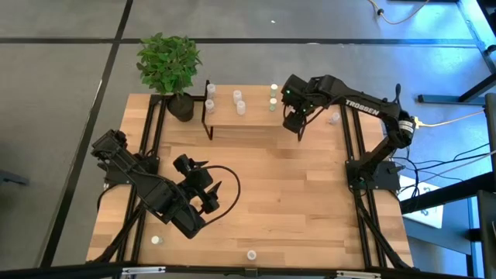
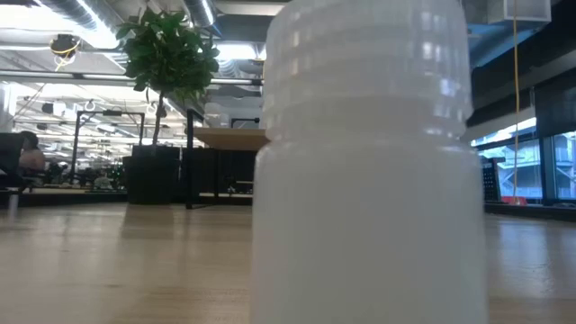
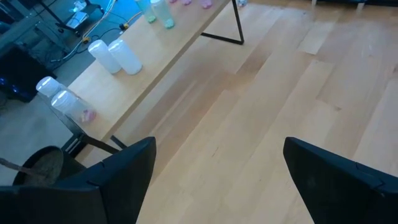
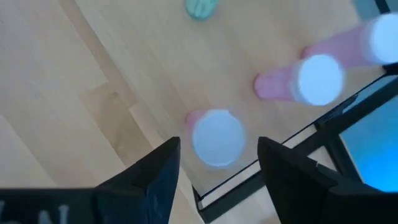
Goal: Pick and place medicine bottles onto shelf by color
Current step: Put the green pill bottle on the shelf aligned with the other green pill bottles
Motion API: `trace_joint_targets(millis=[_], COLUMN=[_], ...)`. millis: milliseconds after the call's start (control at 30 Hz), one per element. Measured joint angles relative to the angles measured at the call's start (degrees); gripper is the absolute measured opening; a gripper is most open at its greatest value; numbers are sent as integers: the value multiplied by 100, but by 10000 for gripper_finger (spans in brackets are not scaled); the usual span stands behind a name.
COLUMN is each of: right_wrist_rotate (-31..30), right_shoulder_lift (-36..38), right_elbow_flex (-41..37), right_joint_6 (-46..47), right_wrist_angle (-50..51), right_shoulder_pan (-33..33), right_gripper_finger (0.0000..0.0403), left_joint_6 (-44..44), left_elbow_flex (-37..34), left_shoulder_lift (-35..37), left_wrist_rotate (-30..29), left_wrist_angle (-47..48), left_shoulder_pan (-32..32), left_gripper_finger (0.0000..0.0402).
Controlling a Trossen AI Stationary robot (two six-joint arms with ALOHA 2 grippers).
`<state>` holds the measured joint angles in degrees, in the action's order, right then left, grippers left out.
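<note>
Pink bottle [image 4: 216, 137] between right claw [image 4: 214, 171] fingers

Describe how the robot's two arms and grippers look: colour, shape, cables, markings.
Both arms are black, jointed and blocky. The right arm carries white TROSSEN lettering; a black cable loops from the left arm. Each gripper, left gripper and right gripper, has two flat, dark, wedge-shaped fingers.
</note>
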<state>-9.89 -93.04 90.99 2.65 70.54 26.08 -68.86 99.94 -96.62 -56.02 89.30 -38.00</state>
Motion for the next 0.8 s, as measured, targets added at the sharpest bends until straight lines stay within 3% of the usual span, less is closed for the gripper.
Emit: trace_joint_targets(millis=[433, 600, 800], right_wrist_rotate=[245, 301, 1019], right_shoulder_lift=[7, 25, 18], right_elbow_flex=[1125, 1240, 1107], right_joint_6=[77, -885, -1630], right_wrist_angle=[703, 254, -333], right_shoulder_pan=[-361, -808, -1171], right_gripper_finger=[217, 217, 217], left_joint_6=[-4, -5, -118], left_elbow_flex=[-2, -2, 0], left_shoulder_lift=[0, 0, 0], left_wrist_rotate=[-1, -1, -93], left_wrist_angle=[0, 2, 69], left_shoulder_pan=[0, 0, 117], left_gripper_finger=[347, 347, 347])
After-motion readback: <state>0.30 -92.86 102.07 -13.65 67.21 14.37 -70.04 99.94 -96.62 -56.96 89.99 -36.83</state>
